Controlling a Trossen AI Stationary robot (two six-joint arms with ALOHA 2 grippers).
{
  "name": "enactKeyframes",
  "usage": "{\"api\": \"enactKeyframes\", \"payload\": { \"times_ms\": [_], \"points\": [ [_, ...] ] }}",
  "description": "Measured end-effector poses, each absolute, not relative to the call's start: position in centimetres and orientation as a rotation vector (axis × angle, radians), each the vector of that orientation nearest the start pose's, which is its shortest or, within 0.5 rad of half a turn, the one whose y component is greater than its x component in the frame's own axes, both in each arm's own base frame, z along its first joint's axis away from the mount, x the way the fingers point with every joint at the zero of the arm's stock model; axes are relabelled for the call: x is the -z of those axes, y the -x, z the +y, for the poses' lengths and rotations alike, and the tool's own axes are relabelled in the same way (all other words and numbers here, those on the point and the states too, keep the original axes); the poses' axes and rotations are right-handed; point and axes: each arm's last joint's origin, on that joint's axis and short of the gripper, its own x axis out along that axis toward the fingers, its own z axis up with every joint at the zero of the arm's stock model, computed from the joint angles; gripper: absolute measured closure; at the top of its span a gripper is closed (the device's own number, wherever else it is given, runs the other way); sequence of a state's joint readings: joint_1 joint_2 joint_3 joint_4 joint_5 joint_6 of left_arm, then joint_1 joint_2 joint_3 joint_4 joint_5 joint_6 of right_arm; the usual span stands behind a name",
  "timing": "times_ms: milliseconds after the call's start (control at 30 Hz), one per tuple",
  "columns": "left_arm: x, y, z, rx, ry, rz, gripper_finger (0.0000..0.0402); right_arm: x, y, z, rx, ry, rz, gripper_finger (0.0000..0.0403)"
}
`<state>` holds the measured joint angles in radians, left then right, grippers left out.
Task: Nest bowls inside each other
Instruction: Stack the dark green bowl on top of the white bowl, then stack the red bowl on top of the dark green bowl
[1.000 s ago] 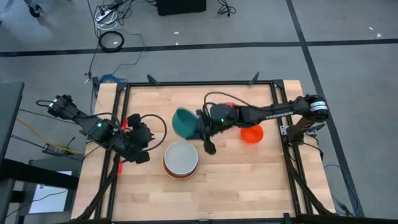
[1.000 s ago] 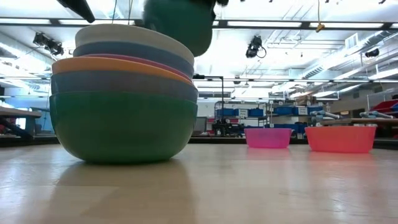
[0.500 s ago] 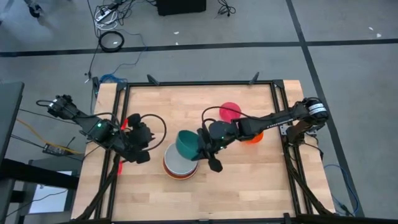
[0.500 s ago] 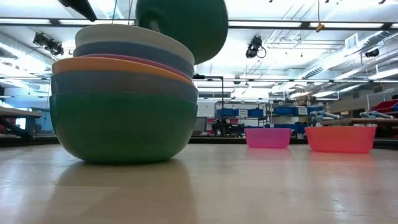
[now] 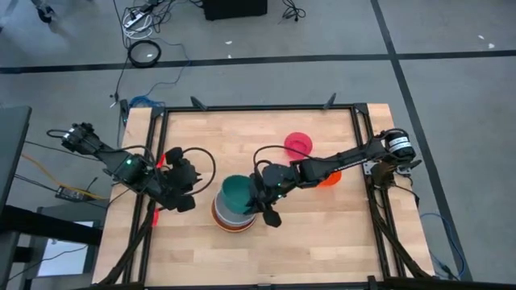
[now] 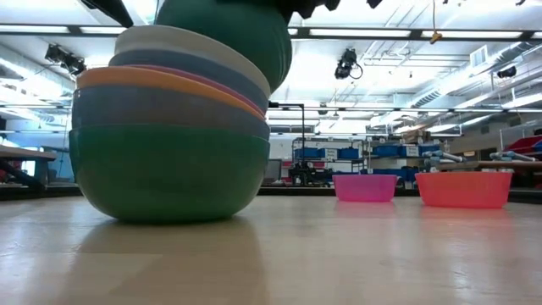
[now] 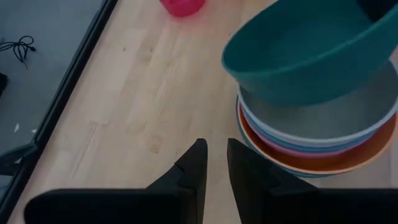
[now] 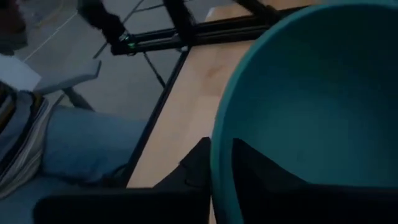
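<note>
A stack of nested bowls (image 5: 232, 217) stands near the table's middle, a big green bowl (image 6: 169, 174) at the bottom and a white one (image 7: 323, 121) on top. The teal bowl (image 5: 236, 195) sits tilted in the stack's top, with my right gripper (image 5: 258, 198) opening on it from the stack's right side. A magenta bowl (image 5: 298, 144) stands alone farther back. A red-orange bowl (image 5: 326, 177) shows partly under my right arm. My left gripper (image 7: 212, 163) hovers left of the stack, its fingers close together with nothing between them. My right gripper has the teal bowl's rim (image 8: 219, 152) on the side toward the table's right, one finger (image 8: 264, 171) inside the bowl and one outside. The fingers come from the right, slanting down. The bowl is tilted, its underside down in the white bowl.
A black frame (image 5: 242, 107) runs round the wooden table. Bare wood (image 5: 322, 234) lies at the near right and in front of the stack. A person's legs (image 8: 74, 149) show beyond the table's edge in the right wrist view.
My right gripper has carried the teal bowl from the far side of the stack toward the near edge and down, rolling as it went. The bowl, first held clear and more on its side, now sits in the stack's top. The stack's upper bowls have shifted slightly.
</note>
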<state>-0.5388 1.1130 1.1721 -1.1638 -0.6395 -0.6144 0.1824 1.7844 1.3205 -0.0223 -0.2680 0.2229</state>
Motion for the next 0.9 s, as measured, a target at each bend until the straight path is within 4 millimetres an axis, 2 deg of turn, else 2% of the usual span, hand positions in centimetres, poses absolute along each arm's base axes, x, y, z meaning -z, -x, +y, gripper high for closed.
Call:
{"api": "enactKeyframes", "payload": {
  "times_ms": [233, 400, 600, 900],
  "points": [
    [-33.3, -16.8, -8.0, -0.357, -0.044, 0.836, 0.0329, -26.1, -39.9, 7.5, -0.353, -0.267, 0.539, 0.0293],
    [-33.3, -16.8, -8.0, -0.358, -0.045, 0.836, 0.0329, -26.2, -39.8, 7.6, -0.416, -0.349, 0.564, 0.0265],
    [-33.3, -16.8, -8.0, -0.357, -0.047, 0.836, 0.0329, -26.3, -39.7, 7.9, -0.499, -0.415, 0.591, 0.0254],
    [-33.3, -16.8, -8.0, -0.358, -0.044, 0.836, 0.033, -27.5, -38.8, 6.9, -0.455, -0.417, 0.603, 0.0261]
  ]
}}
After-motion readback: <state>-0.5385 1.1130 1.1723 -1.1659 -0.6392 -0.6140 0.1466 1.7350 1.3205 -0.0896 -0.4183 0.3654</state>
